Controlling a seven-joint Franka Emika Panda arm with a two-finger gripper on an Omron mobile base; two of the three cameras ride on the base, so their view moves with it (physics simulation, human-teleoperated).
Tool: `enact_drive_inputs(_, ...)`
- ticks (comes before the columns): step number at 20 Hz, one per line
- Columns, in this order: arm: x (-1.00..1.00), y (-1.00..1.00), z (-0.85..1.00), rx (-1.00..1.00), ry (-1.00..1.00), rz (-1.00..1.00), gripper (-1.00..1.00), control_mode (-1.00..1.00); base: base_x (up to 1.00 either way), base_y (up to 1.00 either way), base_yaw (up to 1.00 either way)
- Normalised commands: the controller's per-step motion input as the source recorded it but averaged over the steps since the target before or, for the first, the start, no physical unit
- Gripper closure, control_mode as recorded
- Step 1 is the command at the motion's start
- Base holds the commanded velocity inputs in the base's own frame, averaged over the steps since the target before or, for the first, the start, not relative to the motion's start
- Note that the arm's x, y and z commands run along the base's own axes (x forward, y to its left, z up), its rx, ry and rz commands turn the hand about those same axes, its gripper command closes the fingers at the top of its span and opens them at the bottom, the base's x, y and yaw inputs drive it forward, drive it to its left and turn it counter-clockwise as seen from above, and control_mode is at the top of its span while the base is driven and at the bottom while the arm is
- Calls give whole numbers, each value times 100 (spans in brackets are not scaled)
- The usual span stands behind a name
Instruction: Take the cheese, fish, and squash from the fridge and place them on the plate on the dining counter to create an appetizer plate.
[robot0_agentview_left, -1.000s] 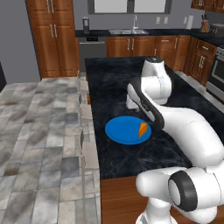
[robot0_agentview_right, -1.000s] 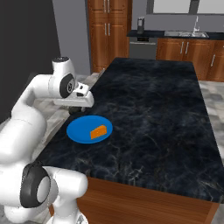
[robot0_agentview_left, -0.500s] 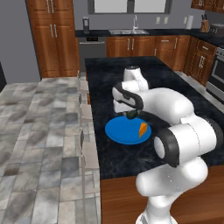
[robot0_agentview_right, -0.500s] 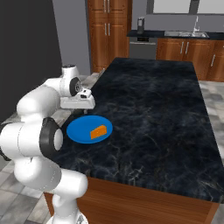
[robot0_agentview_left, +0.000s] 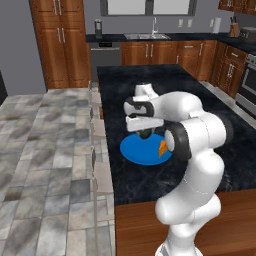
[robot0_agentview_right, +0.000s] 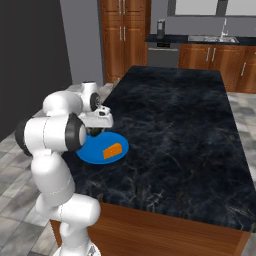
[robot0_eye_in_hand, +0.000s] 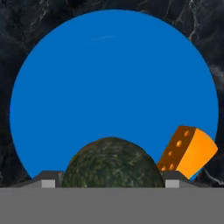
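Squash (robot0_eye_in_hand: 111, 162) sits between the two fingertips (robot0_eye_in_hand: 49, 180) at the bottom of the hand view, a dark green mottled ball filling the gap from one tip to the other, so the gripper (robot0_eye_in_hand: 109, 181) is pinched on it. Past the squash, the blue plate (robot0_eye_in_hand: 109, 78) spreads wide under the hand, and the squash hangs above its near part. To the right of the squash, just beside the right fingertip, the orange cheese (robot0_eye_in_hand: 188, 151) lies on the plate near its rim, apart from the squash.

In the left base view the gripper (robot0_agentview_left: 145, 131) points down over the plate (robot0_agentview_left: 132, 150), with the squash (robot0_agentview_left: 146, 134) showing dark just under the white hand. I cannot tell from here whether the squash touches the plate. The cheese (robot0_agentview_left: 163, 148) lies to the right of the hand, at the plate's right edge, partly hidden by the arm. The plate rests on the counter (robot0_agentview_left: 200, 107) near its left edge.

In the right base view the gripper (robot0_agentview_right: 96, 130) sits over the left part of the plate (robot0_agentview_right: 112, 157), the squash (robot0_agentview_right: 94, 132) a dark shape under the hand. The cheese (robot0_agentview_right: 112, 150) lies right of it on the plate, and the counter (robot0_agentview_right: 185, 130) stretches away to the right.
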Motion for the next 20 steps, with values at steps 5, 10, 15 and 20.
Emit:
enact_drive_inputs(5, 28, -5, -41, 0, 2, 0, 100, -100, 0, 0, 0)
enact_drive_inputs(10, 14, -13, -35, 0, 0, 0, 100, -100, 0, 0, 0)
enact_drive_inputs(15, 1, -21, -31, 0, 0, 0, 100, -100, 0, 0, 0)
enact_drive_inputs(20, 1, -12, -23, 0, 0, 0, 100, -100, 0, 0, 0)
